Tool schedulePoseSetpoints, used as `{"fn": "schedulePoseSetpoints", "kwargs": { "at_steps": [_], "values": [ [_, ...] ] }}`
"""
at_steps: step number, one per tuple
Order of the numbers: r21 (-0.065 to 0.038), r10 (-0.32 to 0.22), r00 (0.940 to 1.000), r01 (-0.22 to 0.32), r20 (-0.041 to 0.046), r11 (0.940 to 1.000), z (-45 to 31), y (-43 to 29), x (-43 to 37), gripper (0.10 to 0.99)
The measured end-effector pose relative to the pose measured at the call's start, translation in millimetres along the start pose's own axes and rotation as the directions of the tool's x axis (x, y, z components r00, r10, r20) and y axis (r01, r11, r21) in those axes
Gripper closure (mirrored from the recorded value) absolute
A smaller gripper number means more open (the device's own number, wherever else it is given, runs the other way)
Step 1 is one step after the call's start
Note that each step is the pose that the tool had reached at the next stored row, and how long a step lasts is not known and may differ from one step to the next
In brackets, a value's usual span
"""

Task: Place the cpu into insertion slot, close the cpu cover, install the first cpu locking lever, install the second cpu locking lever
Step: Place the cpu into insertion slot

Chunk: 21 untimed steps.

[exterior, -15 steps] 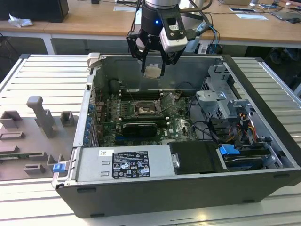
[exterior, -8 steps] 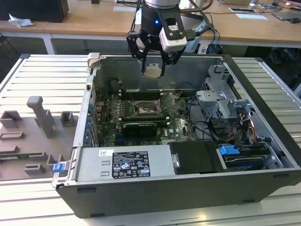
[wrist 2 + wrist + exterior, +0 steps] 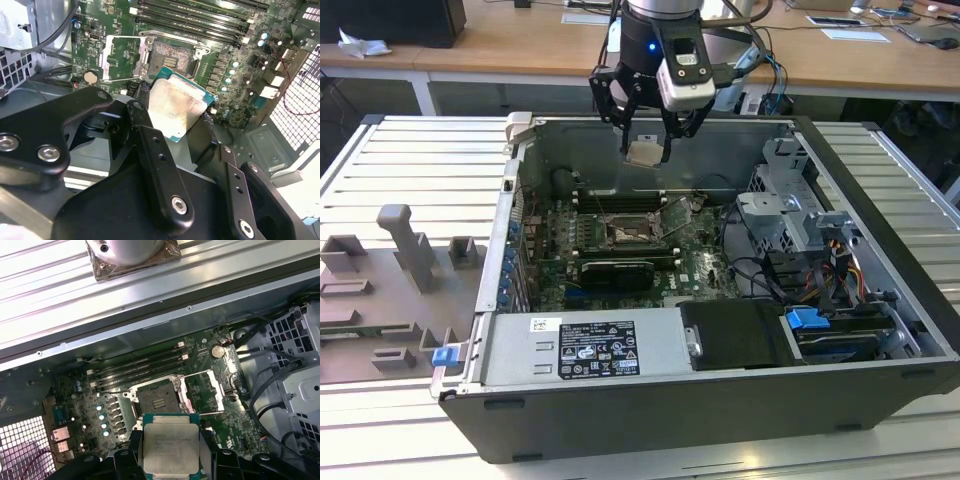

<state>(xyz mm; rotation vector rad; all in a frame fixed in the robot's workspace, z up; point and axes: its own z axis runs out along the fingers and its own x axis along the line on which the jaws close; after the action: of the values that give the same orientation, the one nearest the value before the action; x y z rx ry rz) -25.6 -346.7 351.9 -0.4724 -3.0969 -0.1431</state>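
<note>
Pinching the cpu [image 3: 171,445] flat by opposite edges between the fingers, held the gripper [image 3: 644,138] high over the open case [image 3: 620,425], well above the insertion slot [image 3: 157,401] and nearly straight over it; found the slot bare, the cpu cover [image 3: 106,59] lying open beside.

We see an open black computer case [image 3: 650,420] on the ribbed counter [image 3: 380,430], a labelled power supply [image 3: 585,350] along its near wall, and grey fixtures [image 3: 410,245] at the exterior view's left.

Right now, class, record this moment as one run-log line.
gripper: shut on cpu | cpu: held in air, not seated | insertion slot: empty | cpu cover: open
</note>
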Motion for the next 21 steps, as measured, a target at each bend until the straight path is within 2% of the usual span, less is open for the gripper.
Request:
{"fn": "schedulePoseSetpoints", "kwargs": {
  "at_steps": [14,21],
  "values": [
    [-0.001,0.053,0.9986,-0.053,0.0047,0.9986,1.0,-0.1,0.0,0.545],
    [-0.004,0.16,0.987,-0.16,0.0141,0.9871,2.9,-0.3,0.0,0.545]
  ]
}}
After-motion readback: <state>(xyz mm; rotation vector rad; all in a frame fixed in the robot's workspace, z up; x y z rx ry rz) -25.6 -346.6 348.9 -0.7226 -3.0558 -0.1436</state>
